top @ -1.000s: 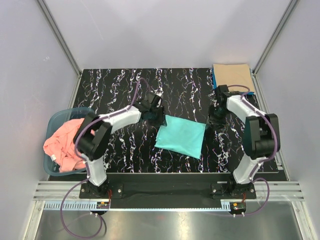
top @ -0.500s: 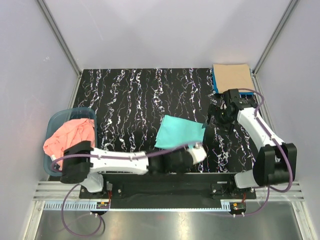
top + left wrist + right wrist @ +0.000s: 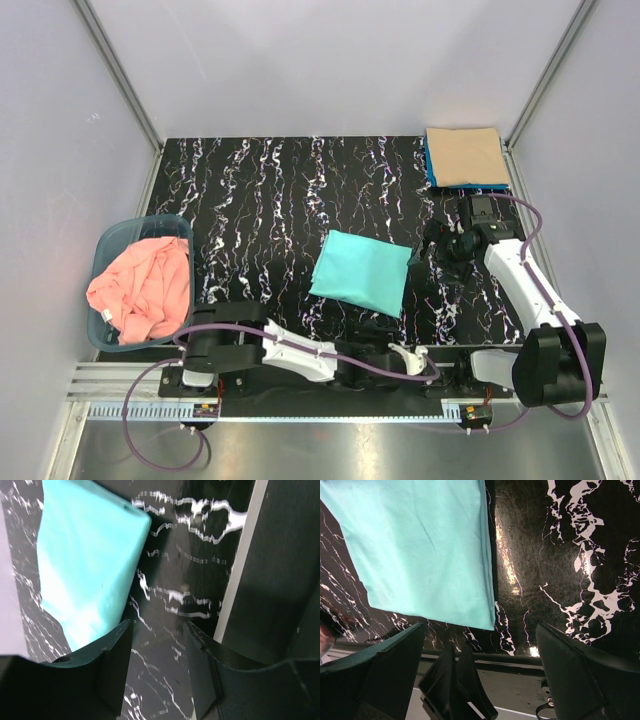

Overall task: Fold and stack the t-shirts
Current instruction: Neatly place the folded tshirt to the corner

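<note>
A folded turquoise-green t-shirt lies flat mid-table; it also shows in the left wrist view and the right wrist view. A folded tan-beige t-shirt lies on a blue t-shirt at the back right. A crumpled salmon pink t-shirt fills the basket. My left gripper is open and empty, low at the near edge below the turquoise shirt. My right gripper is wide open and empty, just right of that shirt.
A blue-grey plastic basket stands at the table's left edge. The left arm lies stretched along the near edge of the black marbled table. Metal frame posts and grey walls close in the back corners.
The left arm swung from the shirt's far-left corner down to lie along the near edge. The right arm rose and its gripper opened wide. The turquoise shirt's far edge now lies flat.
</note>
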`<state>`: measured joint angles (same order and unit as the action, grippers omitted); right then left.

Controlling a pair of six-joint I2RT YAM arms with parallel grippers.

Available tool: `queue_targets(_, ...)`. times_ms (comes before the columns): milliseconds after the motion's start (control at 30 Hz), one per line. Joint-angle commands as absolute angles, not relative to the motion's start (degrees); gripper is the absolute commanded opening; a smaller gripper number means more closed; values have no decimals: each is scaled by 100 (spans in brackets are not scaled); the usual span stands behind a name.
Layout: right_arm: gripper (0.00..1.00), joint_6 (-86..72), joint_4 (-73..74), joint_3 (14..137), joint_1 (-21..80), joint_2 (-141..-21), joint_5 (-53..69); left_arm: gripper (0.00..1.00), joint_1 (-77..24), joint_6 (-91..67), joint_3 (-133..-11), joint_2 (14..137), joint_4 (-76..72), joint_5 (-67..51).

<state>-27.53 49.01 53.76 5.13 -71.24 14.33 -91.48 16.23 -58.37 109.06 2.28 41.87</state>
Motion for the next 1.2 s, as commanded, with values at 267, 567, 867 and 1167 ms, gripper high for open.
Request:
queue_targets(267, 100, -2786, 4676, 5274, 396, -6856, 1529, 42, -8772, 2294, -6240, 11487, -378, 3296)
queue_targets(567, 100, -2812, 4500, 5168, 325, -7040, 1600, 36, -8297, 2654, -6521, 11794, -351, 2733)
queue_targets(867, 100, -3190, 3833, 5220, 123, -7927, 2240, 9, -8042, 2408, -6618, 11752, -562, 2838)
queue_targets(1167, 100, -3155, 3078, 5247, 35, -8947, 3110, 0, -7700, 2075, -6390, 11066, -703, 2857)
